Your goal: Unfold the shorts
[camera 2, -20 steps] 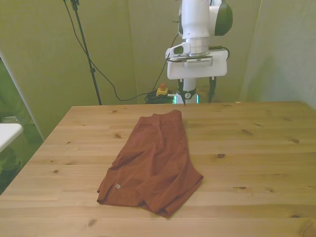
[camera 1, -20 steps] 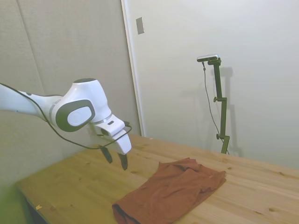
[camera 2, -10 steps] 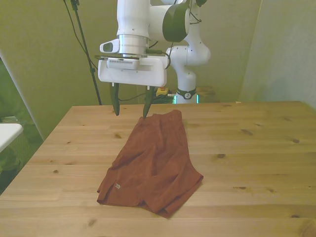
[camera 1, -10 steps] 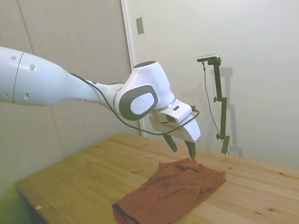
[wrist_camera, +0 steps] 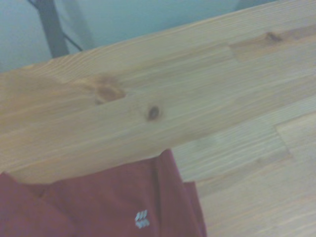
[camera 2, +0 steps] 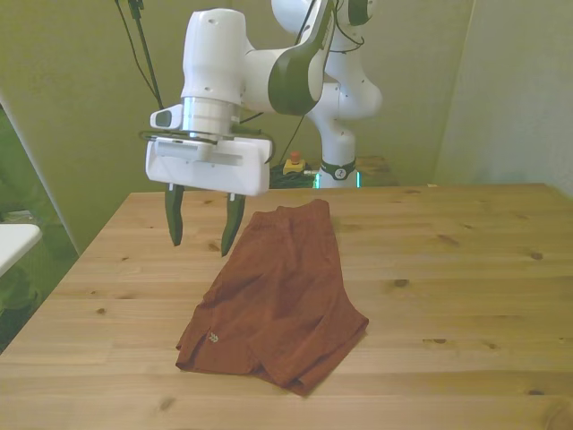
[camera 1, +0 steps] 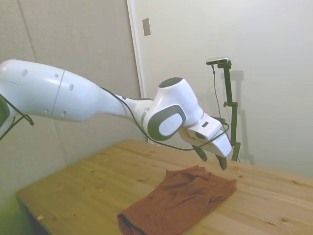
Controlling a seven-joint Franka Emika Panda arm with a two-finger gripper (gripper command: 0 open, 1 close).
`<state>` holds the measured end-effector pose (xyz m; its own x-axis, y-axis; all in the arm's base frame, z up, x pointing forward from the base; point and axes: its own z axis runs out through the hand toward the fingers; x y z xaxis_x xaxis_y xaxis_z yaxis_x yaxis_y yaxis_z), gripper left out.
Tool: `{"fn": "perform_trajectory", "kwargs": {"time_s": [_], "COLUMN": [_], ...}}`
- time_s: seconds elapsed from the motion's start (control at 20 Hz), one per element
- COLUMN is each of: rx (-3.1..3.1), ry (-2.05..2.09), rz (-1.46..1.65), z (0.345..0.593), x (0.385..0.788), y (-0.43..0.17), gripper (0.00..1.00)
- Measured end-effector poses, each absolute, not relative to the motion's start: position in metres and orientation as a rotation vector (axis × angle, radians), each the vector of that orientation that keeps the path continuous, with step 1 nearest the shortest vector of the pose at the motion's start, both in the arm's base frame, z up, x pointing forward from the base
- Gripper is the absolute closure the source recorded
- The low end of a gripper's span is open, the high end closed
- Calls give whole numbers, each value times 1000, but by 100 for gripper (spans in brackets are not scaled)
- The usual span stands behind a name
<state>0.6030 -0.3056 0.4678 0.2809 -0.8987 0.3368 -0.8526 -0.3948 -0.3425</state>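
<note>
On the counter: the shorts lie folded over on the wood, rust-brown, one narrow end toward the far edge and the wider end toward the near edge.
Shorts, detail: a small pale logo sits near the corner at the front view's left; the wrist view shows the same logo on a corner of the fabric, with bare planks and a dark knot beside it.
Hand: open, its two dark fingers spread apart and pointing down, holding nothing.
Hand, place: above the counter, over the shorts' edge at the front view's left; in the side view the hand hangs clear above the far end of the shorts, not touching them.
Arm: white, reaching in low over the counter.
</note>
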Motion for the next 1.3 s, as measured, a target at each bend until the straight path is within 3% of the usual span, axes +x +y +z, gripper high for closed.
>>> {"fn": "perform_trajectory", "kwargs": {"time_s": [0.3, 0.65, 1.05, 1.1, 1.3], "rx": [-2377, -2381, -2392, -2393, -2393], "ry": [1719, 1721, 1716, 1715, 1706], "rz": [-752, -695, -626, -618, -602], "z": [434, 393, 368, 364, 356], "x": [641, 683, 705, 706, 711], "y": [-343, -347, -339, -337, -331], "gripper": [0, 0, 0, 100, 100]}}
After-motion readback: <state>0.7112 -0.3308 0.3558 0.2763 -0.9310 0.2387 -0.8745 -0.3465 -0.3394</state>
